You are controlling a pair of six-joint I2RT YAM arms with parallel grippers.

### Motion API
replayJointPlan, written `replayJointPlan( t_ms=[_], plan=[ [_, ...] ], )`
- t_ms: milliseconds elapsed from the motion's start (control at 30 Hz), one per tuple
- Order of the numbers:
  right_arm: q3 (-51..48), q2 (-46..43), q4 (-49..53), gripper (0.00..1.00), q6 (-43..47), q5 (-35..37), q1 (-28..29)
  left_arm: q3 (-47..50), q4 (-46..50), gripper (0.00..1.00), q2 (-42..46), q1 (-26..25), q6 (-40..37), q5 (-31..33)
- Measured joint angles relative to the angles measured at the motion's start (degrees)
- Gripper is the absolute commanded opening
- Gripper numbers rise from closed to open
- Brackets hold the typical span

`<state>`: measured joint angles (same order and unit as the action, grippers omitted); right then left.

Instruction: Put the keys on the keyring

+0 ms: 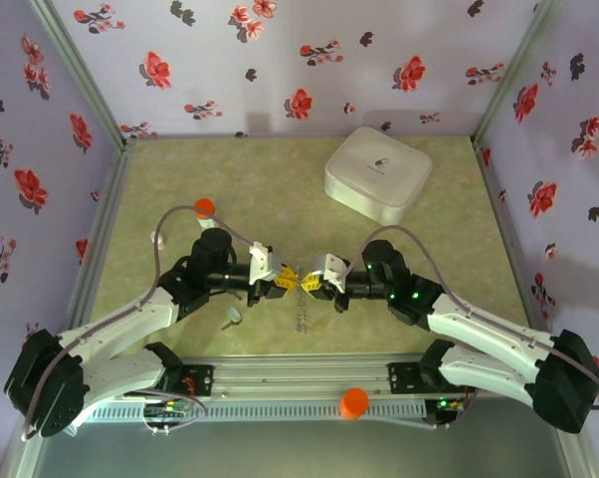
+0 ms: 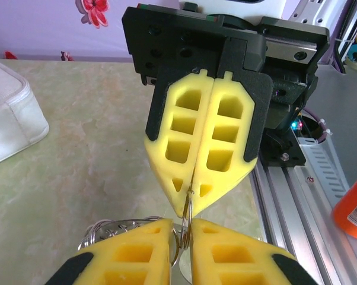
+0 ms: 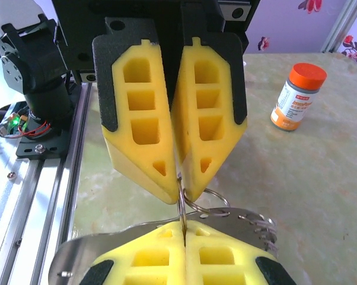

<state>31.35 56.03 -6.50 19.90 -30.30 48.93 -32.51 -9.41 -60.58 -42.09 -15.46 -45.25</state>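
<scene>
1. Here, the keyring [image 1: 301, 317] is lifted at one point. In the top view its bead chain trails from the meeting fingertips down toward the near edge of the table [image 1: 429, 259]. In the wrist views a thin metal loop, seen edge-on, bridges the two sets of tips. I take it to be part of the keyring, though I cannot tell whether a key is already on it.
2. The left pincer [image 1: 288, 282] is slightly open around that loop. Its tips stand apart around the wire in the right wrist view, with only a slit between its fingers in its own view.
3. The right pincer [image 1: 314, 285] is clamped tight on the same wire, tip to tip with the left.
4. The held wire runs along the line joining the two pincers, left to right. Any pull to open the loop would probably go along that axis.
5. A small silver-grey key [image 1: 230, 317] lies loose on the table, to the left of the chain and just beside the left forearm. It is therefore nearer the left arm, but its long axis is too small to judge.
6. Farther out, an orange-capped vial [image 1: 204, 209] stands behind the left arm. A white rounded-square box [image 1: 376, 174] sits at the far side, well apart.
</scene>
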Motion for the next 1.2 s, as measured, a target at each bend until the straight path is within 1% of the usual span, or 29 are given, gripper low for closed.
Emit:
replayJointPlan(
  t_ms=[100,200,433,500,600,733,800,900,967,1000,1067,1200],
  plan=[
    [0.0,0.5,-0.3,0.00,0.0,-0.1,0.2,0.0,0.0,0.10,-0.2,0.1,0.1,0.0],
    [0.0,1.0,-1.0,0.00,-0.1,-0.2,0.2,0.0,-0.3,0.12,-0.3,0.1,0.2,0.0],
    [0.1,1.0,-2.1,0.00,-0.4,-0.2,0.3,0.0,-0.9,0.13,-0.3,0.1,0.2,-0.2],
    [0.1,1.0,-2.3,0.00,-0.6,-0.2,0.3,0.0,-0.9,0.10,-0.3,0.1,0.2,-0.2],
    [0.1,1.0,-2.3,0.00,-1.0,-0.2,0.3,0.0,-0.9,0.01,-0.2,0.2,0.0,-0.3],
    [0.1,1.0,-2.3,0.00,-1.0,-0.1,0.3,0.0,-0.8,0.00,-0.2,0.3,-0.1,-0.3],
    [0.1,1.0,-2.3,0.19,-1.0,0.2,0.3,0.0,-0.7,0.00,0.0,0.3,-0.1,-0.1],
    [0.1,0.1,-1.7,0.36,-0.3,1.8,0.4,0.0,0.3,0.00,1.0,0.3,-0.1,1.6],
    [0.1,-2.0,-1.0,0.44,-0.1,3.9,0.4,0.0,1.6,0.00,2.6,0.3,-0.1,3.9],
    [0.1,-3.2,-0.8,0.46,-0.4,5.0,0.2,0.0,1.8,0.00,3.5,0.3,0.1,5.3],
    [0.1,-5.9,-0.4,0.50,-1.6,8.0,-0.2,0.0,2.4,0.00,6.2,0.3,1.2,10.8],
    [0.1,-8.4,0.9,0.49,-4.7,14.2,-0.6,0.0,4.4,0.00,11.9,0.3,4.5,22.1]
  ],
)
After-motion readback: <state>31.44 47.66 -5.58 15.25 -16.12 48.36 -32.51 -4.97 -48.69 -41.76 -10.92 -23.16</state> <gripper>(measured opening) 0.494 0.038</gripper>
